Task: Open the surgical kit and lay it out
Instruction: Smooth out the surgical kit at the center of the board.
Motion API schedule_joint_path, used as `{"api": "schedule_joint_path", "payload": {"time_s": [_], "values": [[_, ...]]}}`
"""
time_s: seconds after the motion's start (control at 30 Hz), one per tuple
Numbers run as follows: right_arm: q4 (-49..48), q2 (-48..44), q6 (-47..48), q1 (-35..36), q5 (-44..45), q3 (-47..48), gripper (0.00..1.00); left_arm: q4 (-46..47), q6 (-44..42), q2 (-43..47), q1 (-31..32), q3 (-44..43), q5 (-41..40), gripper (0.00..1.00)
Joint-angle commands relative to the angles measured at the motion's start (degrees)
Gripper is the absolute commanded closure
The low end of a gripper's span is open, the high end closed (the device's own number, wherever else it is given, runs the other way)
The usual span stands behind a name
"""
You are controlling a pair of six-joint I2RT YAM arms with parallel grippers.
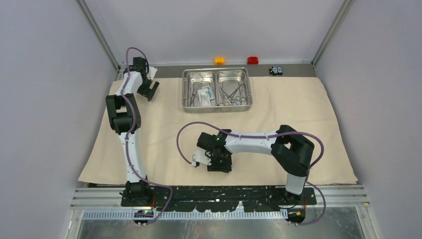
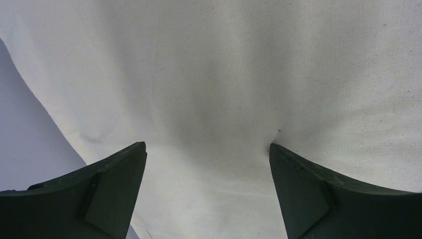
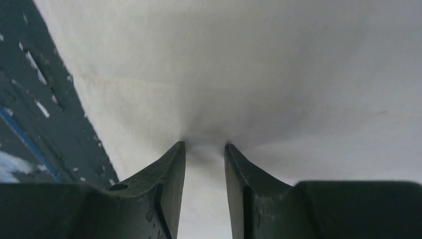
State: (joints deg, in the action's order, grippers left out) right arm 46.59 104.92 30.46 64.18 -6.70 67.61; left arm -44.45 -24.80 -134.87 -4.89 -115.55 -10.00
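Cloth (image 1: pixel 298 114), beige, woven, soft and light, is seen spread over mid-frame beneath the shiny rigid steel tray (image 1: pixel 217 70) at upper centre and is judged best pinched at an edge; left gripper (image 2: pixel 208 149) is seen wide open at upper left, right gripper (image 3: pixel 204 145) narrowly parted on the cloth, grip undetermined.

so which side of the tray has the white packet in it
The left compartment: the packet lies there beside steel tools, while the right one shows only clamps.
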Motion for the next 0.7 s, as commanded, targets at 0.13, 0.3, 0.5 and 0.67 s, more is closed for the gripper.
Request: {"api": "schedule_joint_path", "payload": {"time_s": [0.13, 0.3, 0.5, 0.67], "values": [[6.1, -13.12, -4.93, -14.55, -2.69, 0.56, 0.48, -1.53, -2.85, 2.42, -1.17, 1.57, -3.85, 0.0], [0.84, -20.45, -7.0, -28.14, -0.13, -0.03, 0.43, 1.12, -2.67, 6.77, -1.78, 4.06, -2.19, 0.0], [-7.47, -20.13, -7.21, -45.74, 3.45, -0.11, 0.42, 6.19, -0.44, 14.24, -2.75, 12.71, 1.36, 0.0], [-10.13, -13.77, -6.23, -59.81, 1.52, 2.74, 0.43, 10.7, 1.54, 21.62, -3.57, 22.46, 4.48, 0.0]]}}
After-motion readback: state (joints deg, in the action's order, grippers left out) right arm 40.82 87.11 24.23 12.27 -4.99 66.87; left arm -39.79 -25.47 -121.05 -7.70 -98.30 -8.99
